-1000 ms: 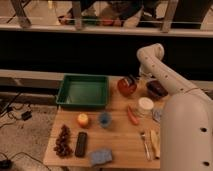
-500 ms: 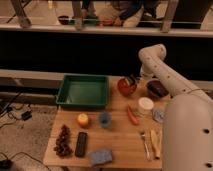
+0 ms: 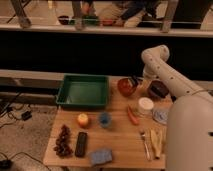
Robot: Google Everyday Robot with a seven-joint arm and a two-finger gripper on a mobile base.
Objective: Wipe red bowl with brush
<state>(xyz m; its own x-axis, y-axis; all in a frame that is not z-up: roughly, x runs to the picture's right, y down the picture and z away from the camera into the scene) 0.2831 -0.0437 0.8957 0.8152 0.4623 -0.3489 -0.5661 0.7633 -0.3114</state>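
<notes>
Gripper: your gripper (image 3: pixel 134 81) sits right of centre in the frame, just above the right rim of the red bowl; you cannot tell from here how its tips stand or whether it grips anything.
Red bowl: the red bowl (image 3: pixel 126 88) rests on the far edge of the table (image 3: pixel 120 145), right of the green tray.
Brush: a small dark brush (image 3: pixel 132 82) shows at the gripper's tip, over the bowl's right side; contact with the bowl is unclear.
Arm: your white arm (image 3: pixel 162 72) reaches in from the right and passes over the dark dish.
Close neighbours: the green tray (image 3: pixel 83 91) lies just left of the bowl; the dark dish (image 3: pixel 158 89) is just right of it, partly hidden by the arm.
In front of the bowl: a white tub (image 3: pixel 145 105) and an orange carrot-like piece (image 3: pixel 132 116).
Further forward: a yellow fruit (image 3: pixel 83 120), a blue cup (image 3: pixel 104 119), a black slab (image 3: pixel 81 144), a blue sponge (image 3: pixel 101 157), grapes (image 3: pixel 63 140) and cutlery (image 3: pixel 145 145).
</notes>
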